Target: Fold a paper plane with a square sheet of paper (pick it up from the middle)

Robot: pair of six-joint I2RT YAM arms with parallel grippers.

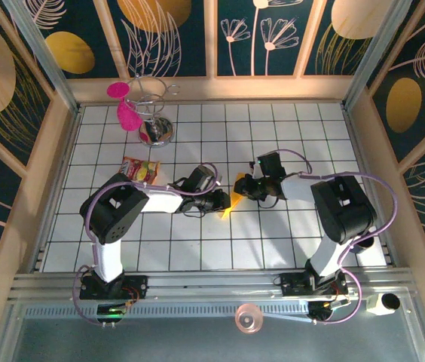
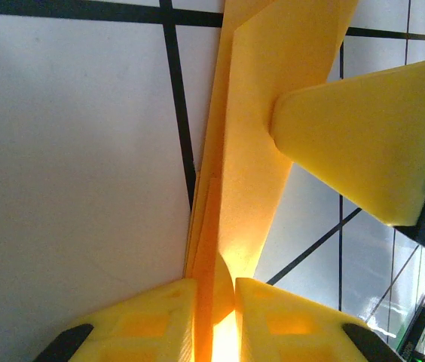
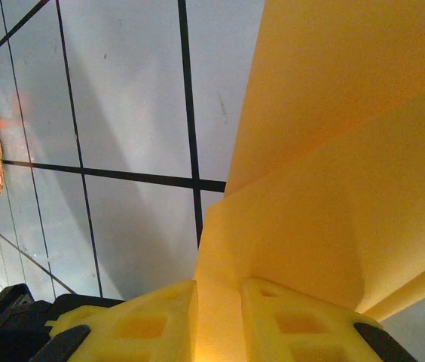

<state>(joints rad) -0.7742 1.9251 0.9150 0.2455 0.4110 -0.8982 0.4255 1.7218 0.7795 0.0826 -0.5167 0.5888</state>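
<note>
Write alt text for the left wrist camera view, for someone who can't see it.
The left end effector pinches a folded orange-yellow paper between its two yellow fingers; the paper runs up the frame over white, black-lined tiles. The right end effector's yellow finger meets the paper from the right.

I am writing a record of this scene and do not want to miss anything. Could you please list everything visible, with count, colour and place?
paper sheet: 1, orange-yellow, partly folded, table centre
snack packet: 1, red and yellow, left of centre
wire stand: 1, silver, back of table, left of centre
pink goblet: 1, magenta, at the wire stand
ring: 1, pale pink, near rail
small device: 1, white, near right corner
table: 1, white tiles, dark lines
arms: 2, white and black, near edge
left tool: 1, yellow, shut on paper sheet
right tool: 1, yellow, shut on paper sheet
</note>
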